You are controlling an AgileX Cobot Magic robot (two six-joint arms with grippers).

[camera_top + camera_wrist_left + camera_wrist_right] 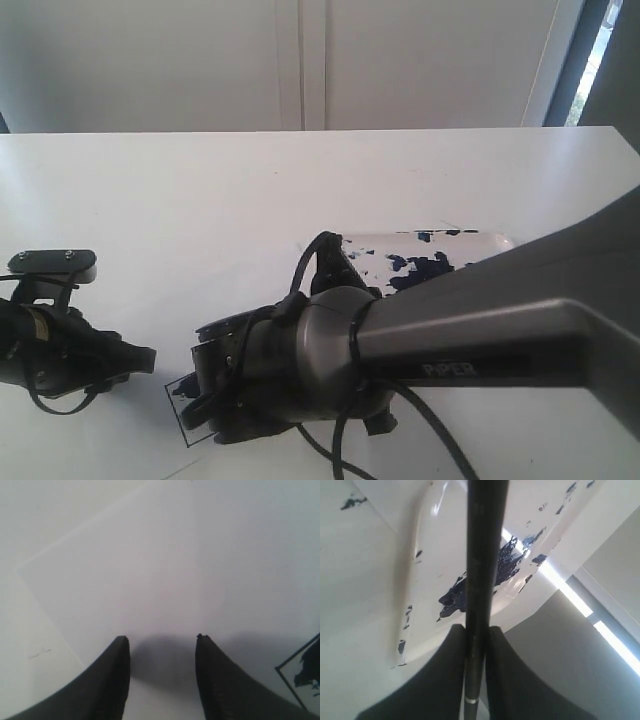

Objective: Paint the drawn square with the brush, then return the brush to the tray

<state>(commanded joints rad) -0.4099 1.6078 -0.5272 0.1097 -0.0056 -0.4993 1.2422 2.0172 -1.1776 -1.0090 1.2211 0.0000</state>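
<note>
My right gripper (476,627) is shut on the brush (482,555), whose black handle runs up between the jaws, its pale ring (471,699) near the end. Behind it lies the tray (427,540) with its dark paint blotch (505,565). In the exterior view the right gripper (205,395) hangs over the drawn square (180,420), which shows a dark daub; the brush tip is hidden by the arm. My left gripper (161,637) is open and holds nothing, low over the white paper (125,580). A corner of the drawn square (300,672) lies beside it.
The tray (430,255) sits on the white table right of centre, behind the right arm (480,340). The left gripper (140,360) rests near the table's left front, close to the square. A white wall and a window strip stand behind the table.
</note>
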